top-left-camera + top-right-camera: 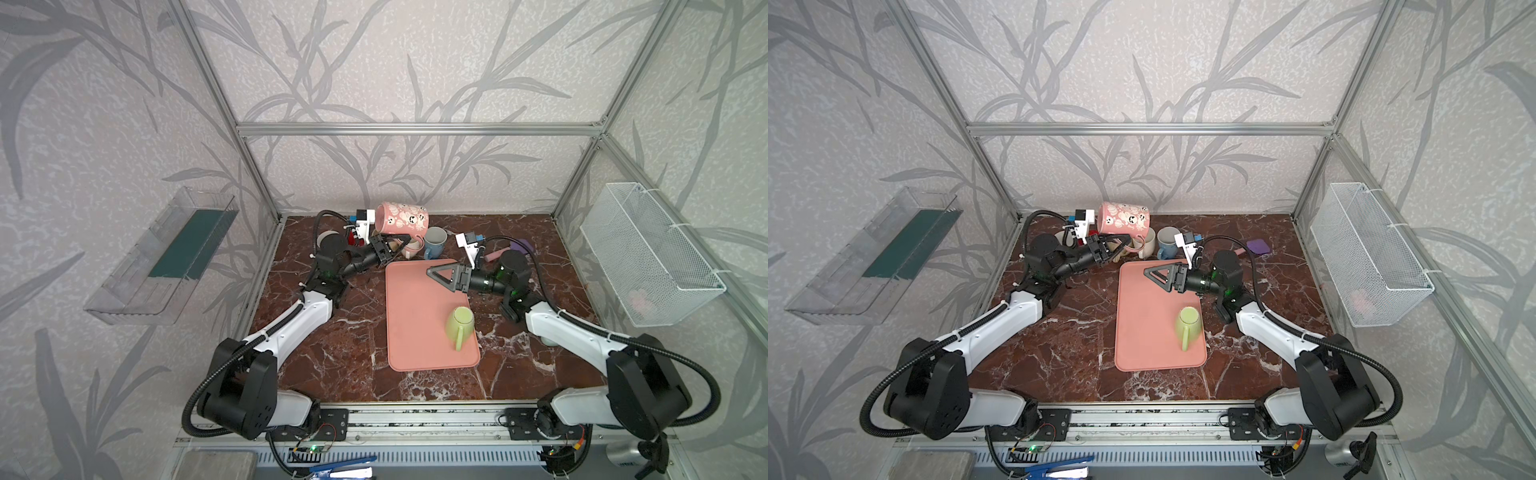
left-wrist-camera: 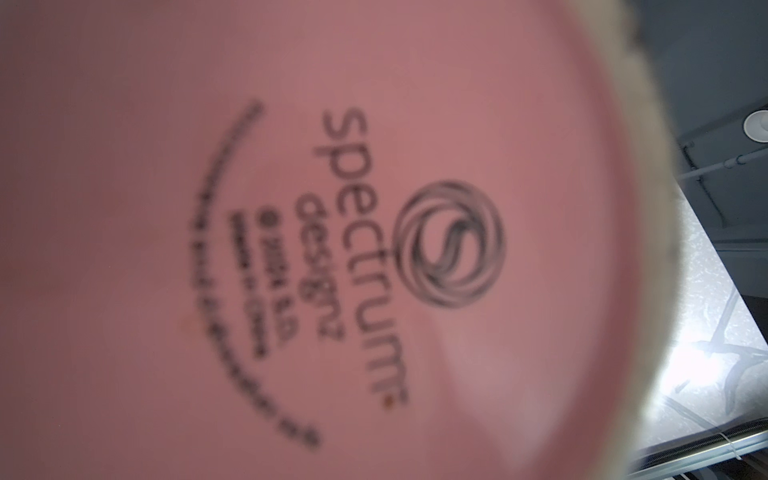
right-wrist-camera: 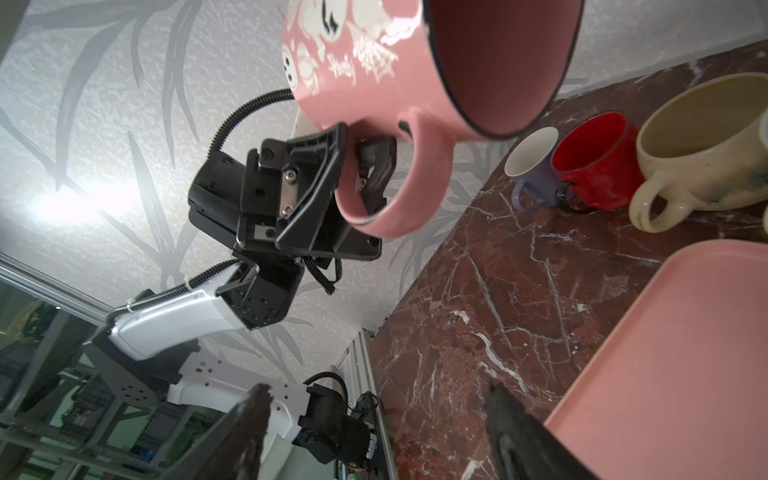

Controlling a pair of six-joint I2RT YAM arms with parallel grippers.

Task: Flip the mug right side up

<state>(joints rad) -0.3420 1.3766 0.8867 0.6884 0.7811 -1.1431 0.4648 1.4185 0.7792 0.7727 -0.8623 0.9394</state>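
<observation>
Pink mug (image 2: 332, 249), base-on, fills left wrist view; in both top views it hangs sideways, upper centre, off marble top (image 1: 332, 357). Left gripper (image 3: 357, 143) clamped on handle (image 3: 419, 183); right gripper (image 1: 436, 275) apart, empty, over pink tray (image 1: 415, 332). Roll wrist slow till mouth's up, clear of cream cup (image 3: 706, 158).

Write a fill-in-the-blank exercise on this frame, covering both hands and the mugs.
1. The left hand grips the pink mug by its ____.
2. The right hand hangs over the tray with its jaws ____.
3. The green mug sits on the ____ tray.
Missing words: handle; open; pink.
</observation>
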